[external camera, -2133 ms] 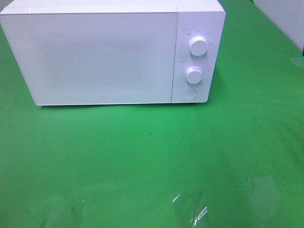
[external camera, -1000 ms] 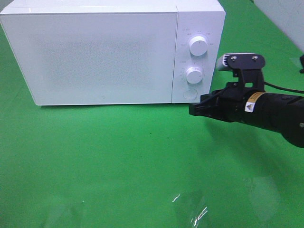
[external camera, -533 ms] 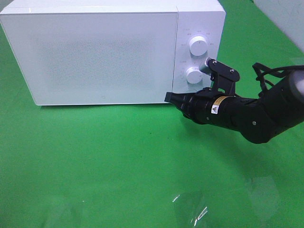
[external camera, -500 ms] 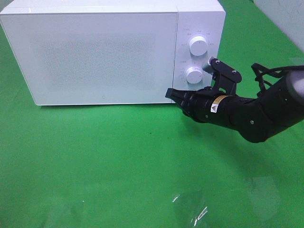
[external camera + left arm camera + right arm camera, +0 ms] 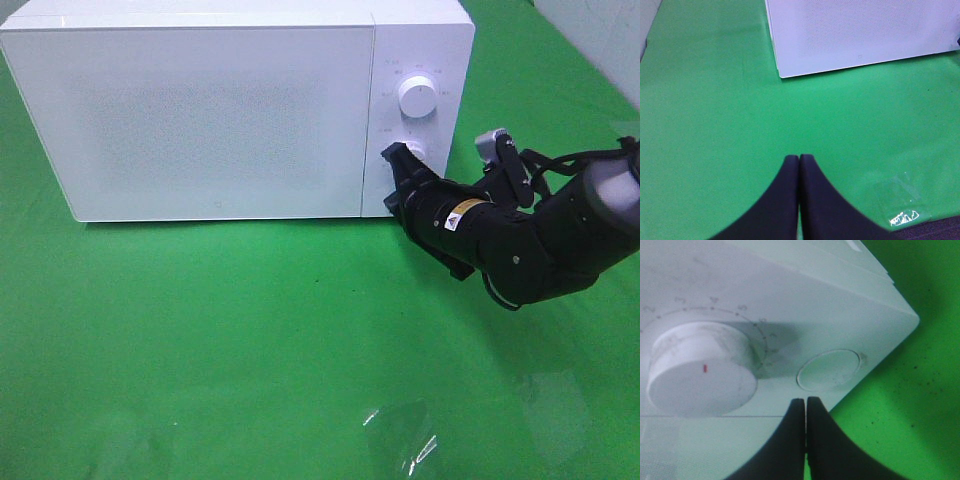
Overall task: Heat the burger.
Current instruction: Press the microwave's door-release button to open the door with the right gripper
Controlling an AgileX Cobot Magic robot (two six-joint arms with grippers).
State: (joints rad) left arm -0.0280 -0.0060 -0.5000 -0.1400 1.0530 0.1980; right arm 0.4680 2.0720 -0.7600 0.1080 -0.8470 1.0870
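The left end effector (image 5: 799,157) has its two dark fingers pressed together with nothing between them. It hangs above the bare green surface (image 5: 705,115). The white microwave (image 5: 855,35) stands ahead of it and off to one side, well apart, with a patch of clear shiny film (image 5: 900,197) lying on the cloth nearer to it.

In the high view the microwave's frosted door (image 5: 210,120) is shut and fills the space to the left of the right end effector (image 5: 398,160). The burger shows in none of the views, and the door does not let you see whether it is inside.

The right end effector is also closed tight and empty. Its tips are at the control panel, just beside the lower knob (image 5: 700,372), with the round button (image 5: 828,369) just beyond the tips; I cannot tell whether they touch the panel. The upper knob (image 5: 417,95) sits above it, apart.
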